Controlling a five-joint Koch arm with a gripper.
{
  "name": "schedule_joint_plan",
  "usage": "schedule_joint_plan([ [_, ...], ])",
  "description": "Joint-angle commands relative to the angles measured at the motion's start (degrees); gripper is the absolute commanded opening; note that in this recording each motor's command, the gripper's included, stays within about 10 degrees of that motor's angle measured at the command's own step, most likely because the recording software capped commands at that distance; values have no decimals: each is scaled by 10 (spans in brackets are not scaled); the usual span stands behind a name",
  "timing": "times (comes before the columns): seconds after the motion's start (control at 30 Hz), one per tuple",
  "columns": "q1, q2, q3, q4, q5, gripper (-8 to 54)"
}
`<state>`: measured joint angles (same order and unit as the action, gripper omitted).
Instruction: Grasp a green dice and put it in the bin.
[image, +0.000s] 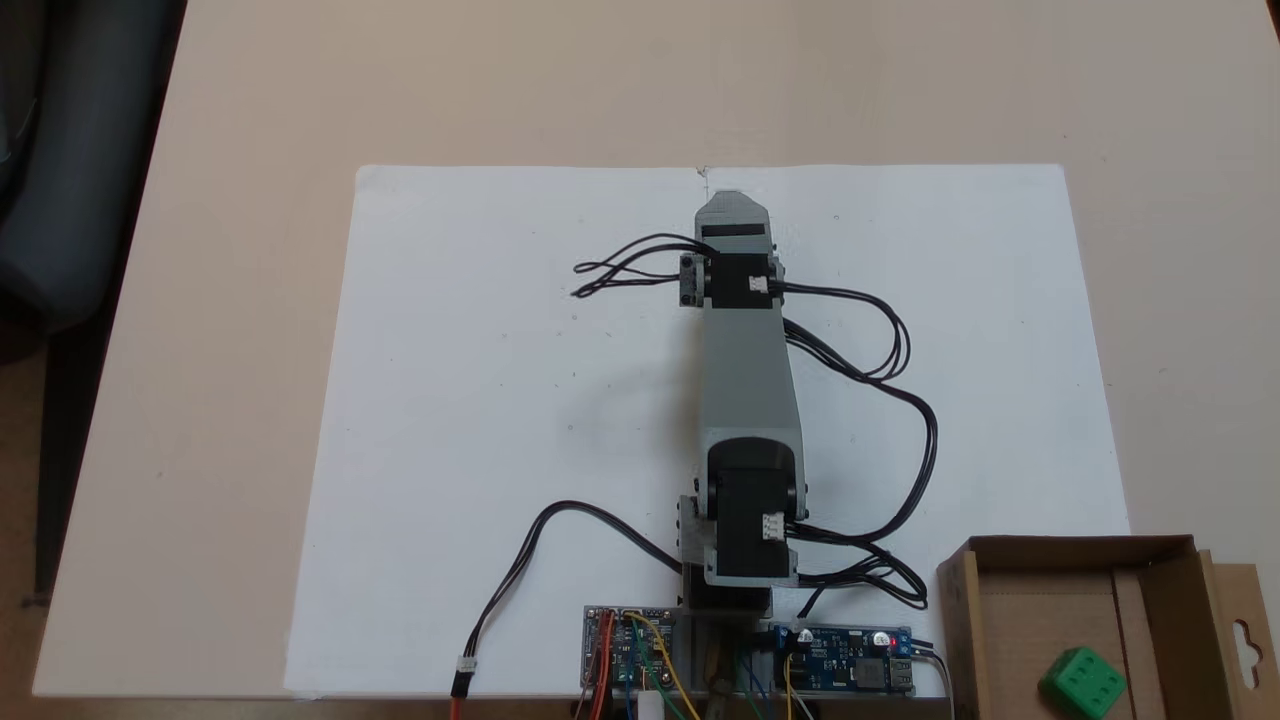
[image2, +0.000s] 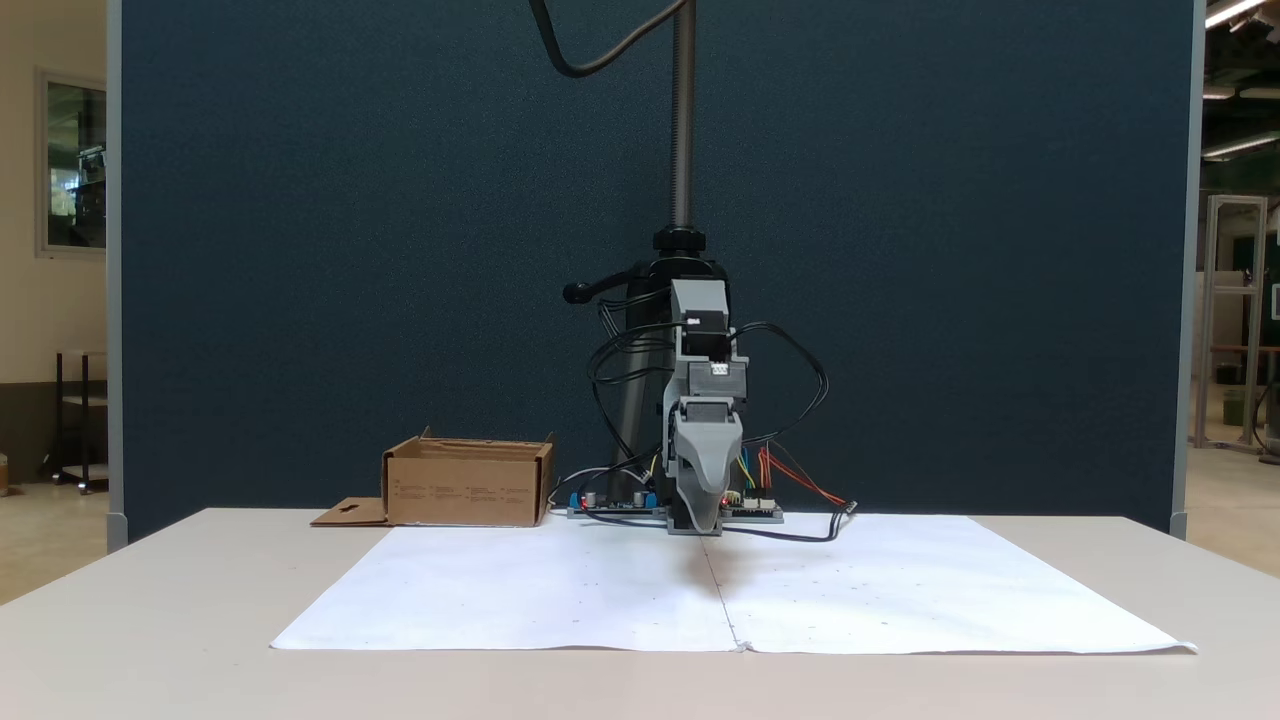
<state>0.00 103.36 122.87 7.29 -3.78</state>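
The green dice (image: 1083, 682) lies inside the bin (image: 1080, 548), a brown cardboard box at the lower right corner of a fixed view. In a fixed view from the front the bin (image2: 465, 490) stands at the left, and its walls hide the dice. The grey arm stretches straight out over the white paper (image: 500, 400), far from the bin. My gripper (image: 733, 198) slants down with its tip (image2: 706, 522) above the paper. Nothing is held in it. A single tapered jaw faces the front camera and the other jaw is hidden behind it.
Circuit boards (image: 630, 650) and loose black cables (image: 900, 400) sit around the arm's base, beside the bin. The bin's flap with the hang-hole (image: 1245, 640) lies outward. A dark partition (image2: 300, 250) and a camera pole (image2: 683, 120) stand behind the table.
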Motion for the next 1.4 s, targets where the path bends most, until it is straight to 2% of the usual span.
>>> schedule_joint_plan([
  [0.0, -7, 41, 20, -95, 11, 438],
  [0.27, -4, 105, 238, -267, -4, 431],
  [0.57, 27, 206, 300, -447, -28, 431],
  [0.93, 25, 312, 490, -664, -29, 432],
  [1.13, 24, 325, 563, -771, -30, 434],
  [1.37, 23, 325, 566, -894, -33, 445],
])
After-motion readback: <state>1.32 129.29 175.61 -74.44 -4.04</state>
